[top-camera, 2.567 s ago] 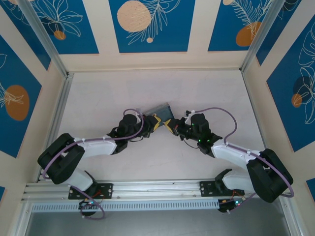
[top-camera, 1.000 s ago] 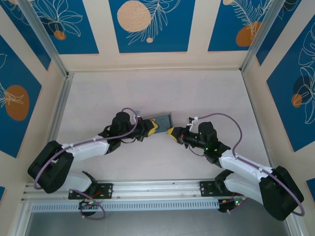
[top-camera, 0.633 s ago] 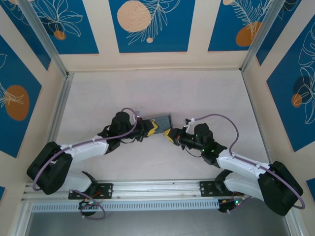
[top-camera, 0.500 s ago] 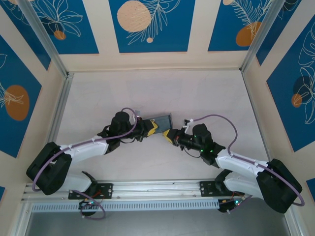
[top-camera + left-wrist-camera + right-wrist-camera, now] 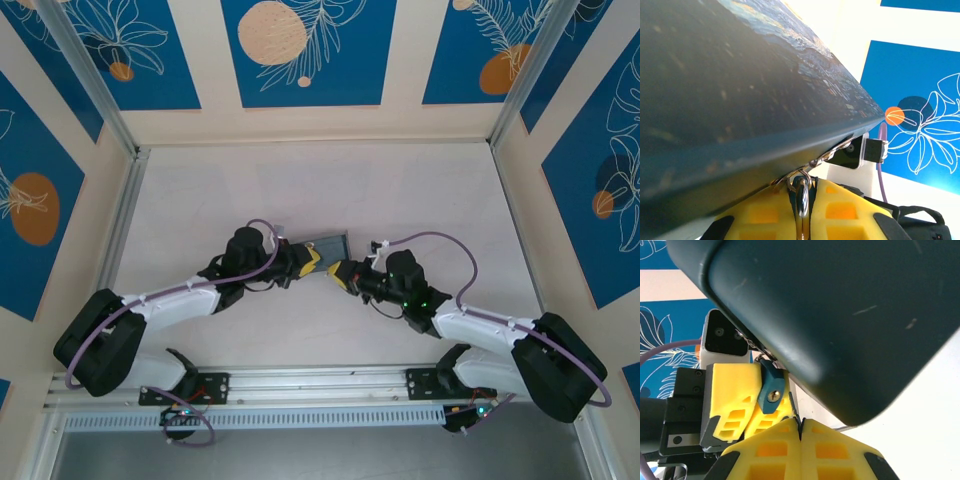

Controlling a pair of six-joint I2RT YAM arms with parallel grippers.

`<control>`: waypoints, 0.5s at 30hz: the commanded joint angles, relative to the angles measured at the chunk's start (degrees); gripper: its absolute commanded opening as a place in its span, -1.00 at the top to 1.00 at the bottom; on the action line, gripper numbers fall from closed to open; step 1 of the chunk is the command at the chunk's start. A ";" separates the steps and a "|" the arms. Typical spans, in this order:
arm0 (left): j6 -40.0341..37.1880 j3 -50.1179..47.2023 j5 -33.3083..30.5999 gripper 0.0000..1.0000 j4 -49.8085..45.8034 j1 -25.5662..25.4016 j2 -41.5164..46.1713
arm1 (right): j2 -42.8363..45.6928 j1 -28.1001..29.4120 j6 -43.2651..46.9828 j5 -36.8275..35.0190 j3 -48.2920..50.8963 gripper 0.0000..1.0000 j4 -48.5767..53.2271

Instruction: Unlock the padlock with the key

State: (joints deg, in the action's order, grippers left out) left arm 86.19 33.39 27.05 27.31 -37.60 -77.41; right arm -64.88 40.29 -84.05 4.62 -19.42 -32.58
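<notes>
Small teal-blue metal padlock [image 5: 771,388] with a brassy keyhole, thin dark-grey metal key [image 5: 795,412], bright yellow moulded plastic fingers [image 5: 765,450], and the rectangular tin box [image 5: 765,75] is navy with a swirly starry print.

White arms [image 5: 185,298], black joints, purple cables [image 5: 430,235], yellow ribbed fingers [image 5: 840,450].

The tin box [image 5: 850,315] wears a dark, smooth satin coat with fine pale scratches; its printed face has a soft sheen. The padlock [image 5: 771,387] is matt teal-painted metal with a brassy keyhole disc. The key [image 5: 795,412] is thin bare metal. A polished metal loop [image 5: 801,192] gleams. The left hand [image 5: 801,206] and right hand [image 5: 800,426] are matt yellow moulded plastic. The table [image 5: 420,190] looks pale, smooth, matt.
</notes>
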 commanded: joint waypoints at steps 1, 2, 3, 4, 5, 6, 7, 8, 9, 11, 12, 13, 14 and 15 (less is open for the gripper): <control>-1.79 1.63 1.26 1.00 2.57 0.54 1.90 | -0.33 0.57 -0.41 -1.10 -1.86 1.00 -1.83; -1.74 1.60 1.27 1.00 2.53 0.58 1.86 | -0.33 0.66 -0.45 -1.11 -2.02 1.00 -1.77; -1.76 1.66 1.27 1.00 2.57 0.60 1.91 | -0.33 0.74 -0.41 -1.10 -2.15 1.00 -1.78; -1.75 1.51 1.32 1.00 2.57 0.57 1.90 | -0.33 0.78 -0.41 -1.19 -2.20 1.00 -1.72; -1.78 1.53 1.26 1.00 2.57 0.54 1.83 | -0.40 0.84 -0.38 -1.19 -2.25 1.00 -1.70; -1.84 1.55 1.27 1.00 2.57 0.55 1.86 | -0.42 0.85 -0.41 -1.20 -2.27 1.00 -1.72; -1.87 1.55 1.28 1.00 2.57 0.60 1.86 | -0.43 0.93 -0.41 -1.28 -2.33 1.00 -1.71; -1.81 1.51 1.34 1.00 2.57 0.58 1.89 | -0.42 0.93 -0.41 -1.28 -2.33 1.00 -1.74; -1.90 1.51 1.27 1.00 2.53 0.60 1.85 | -0.42 0.93 -0.46 -1.37 -2.36 1.00 -1.70; -1.91 1.48 1.27 1.00 2.48 0.57 1.89 | -0.42 1.02 -0.42 -1.28 -2.54 1.00 -1.71; -1.85 1.42 1.24 1.00 2.46 0.55 1.86 | -0.42 1.01 -0.46 -1.28 -2.63 1.00 -1.76; -1.89 1.42 1.22 1.00 2.57 0.59 1.90 | -0.46 1.10 -0.46 -1.33 -2.67 1.00 -1.71; -1.90 1.42 1.22 1.00 2.57 0.60 1.90 | -0.42 1.09 -0.55 -1.28 -2.72 1.00 -1.73; -1.85 1.43 1.22 1.00 2.48 0.60 1.90 | -0.43 1.18 -0.50 -1.33 -2.74 1.00 -1.70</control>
State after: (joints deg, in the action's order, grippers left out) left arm 85.97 33.39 27.00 27.31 -37.50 -77.38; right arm -65.12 40.93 -84.23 4.45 -20.34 -32.88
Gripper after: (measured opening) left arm 0.084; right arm 0.063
